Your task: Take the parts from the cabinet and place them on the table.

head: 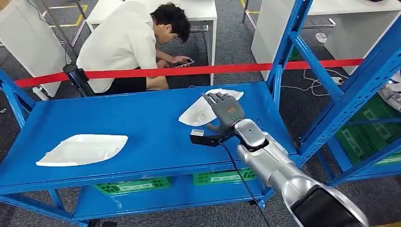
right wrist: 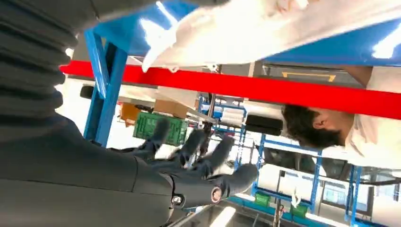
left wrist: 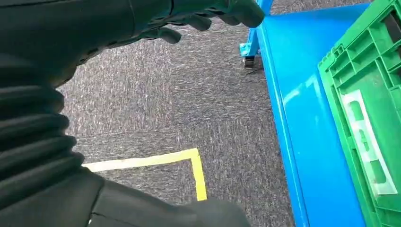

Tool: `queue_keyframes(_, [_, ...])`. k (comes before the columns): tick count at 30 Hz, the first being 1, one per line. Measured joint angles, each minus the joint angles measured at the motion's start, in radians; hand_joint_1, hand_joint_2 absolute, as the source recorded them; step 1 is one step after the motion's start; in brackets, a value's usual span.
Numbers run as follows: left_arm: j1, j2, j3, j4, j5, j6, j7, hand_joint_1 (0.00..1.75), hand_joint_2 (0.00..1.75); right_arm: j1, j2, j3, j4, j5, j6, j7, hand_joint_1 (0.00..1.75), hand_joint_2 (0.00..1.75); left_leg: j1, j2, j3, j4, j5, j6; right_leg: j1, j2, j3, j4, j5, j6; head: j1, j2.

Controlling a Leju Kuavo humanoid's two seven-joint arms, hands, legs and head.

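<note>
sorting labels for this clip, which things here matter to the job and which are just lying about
Job: two flat white leaf-shaped parts on the blue metal shelf; right hand above one.

Lying about: green plastic crates, red barrier tape, seated person.

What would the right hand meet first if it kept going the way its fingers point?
Probably the nearer white part: the right hand hovers open over its edge. Depth is unclear; it may pass just above it.

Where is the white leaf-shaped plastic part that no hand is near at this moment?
In the head view, the white leaf-shaped plastic part lies on the left side of the blue metal shelf, near its front edge, far from the right hand.
</note>
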Motion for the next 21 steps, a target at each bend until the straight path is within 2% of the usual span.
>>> queue_keyframes(18, [0.005,-0.004,0.000,0.000,-0.022,-0.017,0.043,0.00,0.00,0.041,-0.036,-0.002,0.083,-0.008,0.069,0.026,0.00,1.75,0.000,0.000,-0.001,0.000,0.000,0.000,-0.001,0.000,-0.001,0.000,0.000,0.000,0.000,0.000])
queue_keyframes(21, [0.004,-0.005,-0.001,0.000,-0.024,-0.019,0.049,0.00,0.00,0.043,-0.040,-0.002,0.097,-0.006,0.100,0.027,0.00,1.75,0.000,0.000,-0.001,0.000,0.000,0.000,-0.001,0.000,-0.001,0.000,0.000,0.000,0.000,0.000])
